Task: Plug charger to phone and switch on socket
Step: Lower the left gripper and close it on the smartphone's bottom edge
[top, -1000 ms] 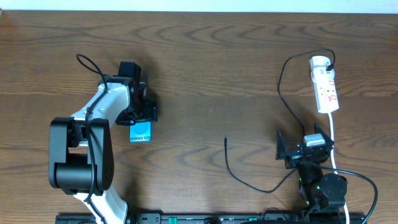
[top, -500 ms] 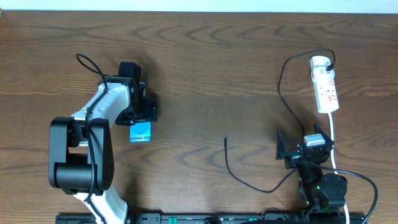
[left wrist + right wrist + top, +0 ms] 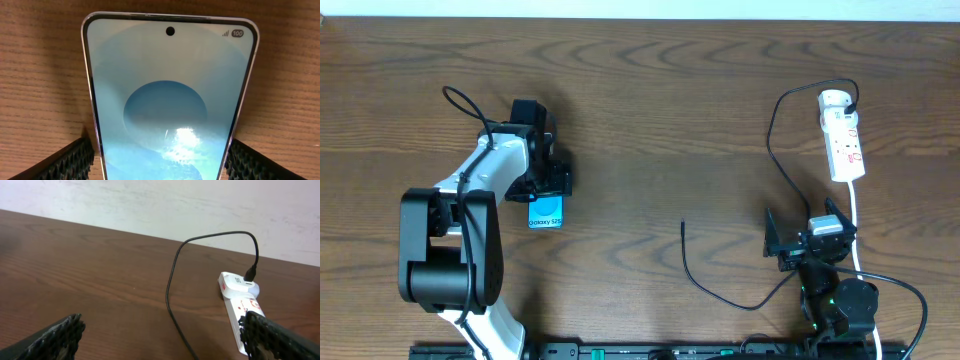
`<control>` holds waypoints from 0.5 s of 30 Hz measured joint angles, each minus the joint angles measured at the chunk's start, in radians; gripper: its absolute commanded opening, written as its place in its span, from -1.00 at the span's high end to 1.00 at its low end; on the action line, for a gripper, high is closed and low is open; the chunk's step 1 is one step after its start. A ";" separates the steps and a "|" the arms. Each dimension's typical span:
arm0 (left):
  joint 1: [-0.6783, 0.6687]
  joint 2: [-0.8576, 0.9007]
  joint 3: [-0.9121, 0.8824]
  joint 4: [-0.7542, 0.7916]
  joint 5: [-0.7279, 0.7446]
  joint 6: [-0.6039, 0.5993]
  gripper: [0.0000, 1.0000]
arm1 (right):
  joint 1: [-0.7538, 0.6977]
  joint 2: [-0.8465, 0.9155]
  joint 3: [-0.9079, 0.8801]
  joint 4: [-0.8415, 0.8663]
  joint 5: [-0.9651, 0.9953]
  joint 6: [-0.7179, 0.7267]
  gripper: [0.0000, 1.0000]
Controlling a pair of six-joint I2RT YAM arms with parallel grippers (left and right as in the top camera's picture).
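The phone (image 3: 546, 211) lies flat on the table at the left, its cyan screen up; it fills the left wrist view (image 3: 170, 100). My left gripper (image 3: 547, 193) straddles its far end, one finger on each long edge (image 3: 160, 162), with a thin strip of wood showing at the left finger. The charger cable (image 3: 687, 262) has its free tip at mid-table and loops up to the socket (image 3: 842, 135), where its black plug sits in the far end. My right gripper (image 3: 790, 245) is open and empty, near the front; its view shows the cable (image 3: 172, 280) and the socket (image 3: 235, 305).
The socket's thick white cord (image 3: 855, 225) runs down past my right arm's base. A pale wall (image 3: 150, 205) stands behind the table's far edge. Bare wood lies between the phone and the cable tip.
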 measured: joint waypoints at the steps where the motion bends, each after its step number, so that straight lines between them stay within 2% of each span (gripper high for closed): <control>1: 0.000 0.000 0.000 0.000 0.000 0.000 -0.68 | 0.000 0.000 0.000 0.000 0.000 0.000 -0.99; 8: 0.000 0.000 0.000 0.000 0.000 0.000 -0.64 | 0.000 0.000 0.000 0.000 0.000 0.000 -0.98; 12: 0.000 0.000 0.000 0.000 -0.001 -0.002 -0.52 | 0.000 0.000 0.000 0.000 0.000 0.000 -0.98; 15: 0.000 0.000 0.000 0.000 -0.001 -0.001 -0.50 | 0.000 0.000 0.000 0.000 0.000 0.000 -0.98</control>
